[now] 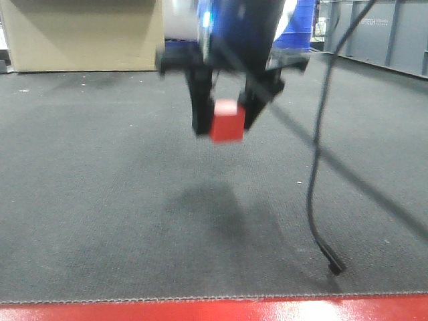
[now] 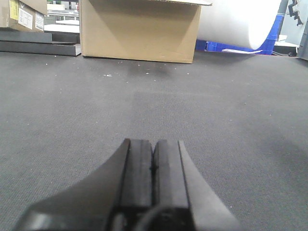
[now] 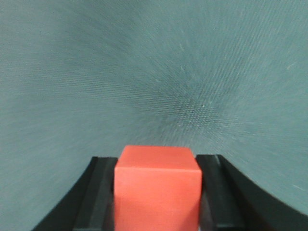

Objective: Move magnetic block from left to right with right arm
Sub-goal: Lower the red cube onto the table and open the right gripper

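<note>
Pinching magnetic block (image 3: 157, 187): right fingers (image 3: 94, 197), airborne.

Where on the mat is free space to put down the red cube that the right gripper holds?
The mat lies bare beneath the right gripper and its magnetic block, down to the red front edge. It is tighter on the image right, where the black cable hangs and touches down, and behind by the cardboard box.

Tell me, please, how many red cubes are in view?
1: the magnetic block, held in the right pincer above the grey mat. None appear elsewhere.
</note>
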Controlling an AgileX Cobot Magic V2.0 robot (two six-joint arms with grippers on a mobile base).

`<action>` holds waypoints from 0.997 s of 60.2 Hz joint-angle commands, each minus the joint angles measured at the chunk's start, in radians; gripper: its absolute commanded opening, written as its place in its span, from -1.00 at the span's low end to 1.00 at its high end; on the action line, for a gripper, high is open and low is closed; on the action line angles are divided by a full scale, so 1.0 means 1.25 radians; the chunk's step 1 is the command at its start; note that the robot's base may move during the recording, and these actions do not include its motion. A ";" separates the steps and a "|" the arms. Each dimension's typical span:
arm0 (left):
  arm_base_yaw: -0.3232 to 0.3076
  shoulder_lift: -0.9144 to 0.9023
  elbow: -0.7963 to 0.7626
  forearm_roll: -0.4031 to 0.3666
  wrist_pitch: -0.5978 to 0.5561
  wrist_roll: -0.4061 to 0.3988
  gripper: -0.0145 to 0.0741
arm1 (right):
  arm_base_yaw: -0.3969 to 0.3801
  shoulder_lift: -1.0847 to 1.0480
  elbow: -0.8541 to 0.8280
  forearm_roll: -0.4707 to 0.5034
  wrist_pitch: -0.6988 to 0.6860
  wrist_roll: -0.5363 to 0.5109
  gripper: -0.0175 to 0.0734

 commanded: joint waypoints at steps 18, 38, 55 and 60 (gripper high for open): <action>-0.003 -0.012 0.008 0.000 -0.072 -0.003 -0.93 | 0.000 0.033 -0.028 -0.009 -0.036 0.009 0.09; -0.003 -0.012 0.008 0.000 -0.072 -0.003 -0.94 | 0.000 0.029 -0.028 -0.009 -0.019 0.009 0.78; -0.003 -0.012 0.008 0.000 -0.072 -0.003 -0.93 | -0.003 -0.055 -0.028 -0.009 -0.020 0.009 0.74; -0.003 -0.012 0.008 0.000 -0.072 -0.003 -0.94 | -0.003 -0.099 -0.027 -0.015 -0.019 0.009 0.55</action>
